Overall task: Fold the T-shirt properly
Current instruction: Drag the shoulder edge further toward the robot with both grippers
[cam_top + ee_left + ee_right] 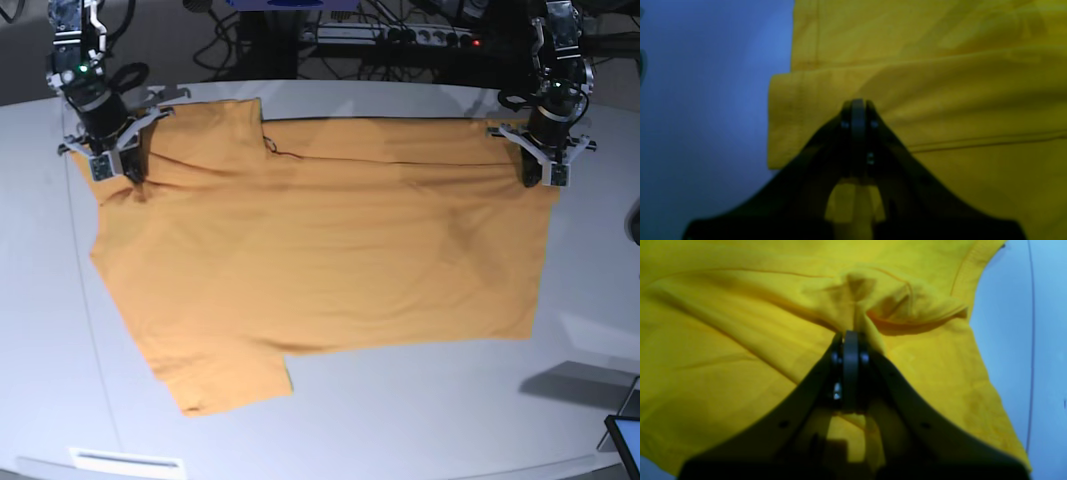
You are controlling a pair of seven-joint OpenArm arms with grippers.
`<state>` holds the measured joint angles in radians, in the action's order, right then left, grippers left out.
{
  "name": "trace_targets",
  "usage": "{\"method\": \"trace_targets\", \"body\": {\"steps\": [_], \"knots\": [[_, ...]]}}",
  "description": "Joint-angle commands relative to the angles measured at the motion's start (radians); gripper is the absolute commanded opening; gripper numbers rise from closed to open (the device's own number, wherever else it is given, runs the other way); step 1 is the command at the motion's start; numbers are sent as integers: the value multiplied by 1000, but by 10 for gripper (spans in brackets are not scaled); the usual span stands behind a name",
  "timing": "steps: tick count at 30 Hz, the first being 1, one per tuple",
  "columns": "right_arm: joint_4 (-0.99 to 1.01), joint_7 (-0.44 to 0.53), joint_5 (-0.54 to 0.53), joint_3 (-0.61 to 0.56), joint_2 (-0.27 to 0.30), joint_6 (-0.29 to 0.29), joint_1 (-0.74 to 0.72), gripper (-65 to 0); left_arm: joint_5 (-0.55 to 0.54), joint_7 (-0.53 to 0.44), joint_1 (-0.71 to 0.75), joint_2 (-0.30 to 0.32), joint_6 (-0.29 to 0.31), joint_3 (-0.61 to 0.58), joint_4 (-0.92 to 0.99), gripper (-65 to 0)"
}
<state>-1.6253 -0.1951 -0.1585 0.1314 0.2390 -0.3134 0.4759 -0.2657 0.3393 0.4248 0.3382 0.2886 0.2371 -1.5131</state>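
A: The right gripper (112, 165) sits at the left of the base view. Its jaws are pressed together on a pinch of the T-shirt (320, 260), and in its wrist view the cloth bunches into a small peak just ahead of the tips, at the shoulder by the sleeve.

B: And the rest of the shirt?

A: It spreads out from that gripper across the grey table (420, 400), lying mostly flat, neck toward the right gripper and hem toward the other arm. One sleeve lies loose at the edge of the shirt away from both grippers.

B: The left gripper (544, 170)?

A: At the right of the base view, also closed on the fabric. Its wrist view shows a fold of cloth, near the hem corner, trapped at its tips.

B: So which step is this?

A: I judge it the first lengthwise fold: both arms hold one long edge, pinched and already lifted.

B: What does the next move need?

A: Both grippers moving together, keeping the edge taut between them and carrying it over toward the opposite side evenly so no slack wrinkles.
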Motion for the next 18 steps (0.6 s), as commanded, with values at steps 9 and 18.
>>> {"method": "trace_targets", "body": {"steps": [9, 18], "knots": [[7, -100, 37, 6, 9, 20, 36, -650, 72, 240, 56, -3, 19, -9, 33, -650], [-10, -102, 37, 60, 9, 20, 59, -650, 187, 237, 59, -24, 19, -9, 32, -650]]}}
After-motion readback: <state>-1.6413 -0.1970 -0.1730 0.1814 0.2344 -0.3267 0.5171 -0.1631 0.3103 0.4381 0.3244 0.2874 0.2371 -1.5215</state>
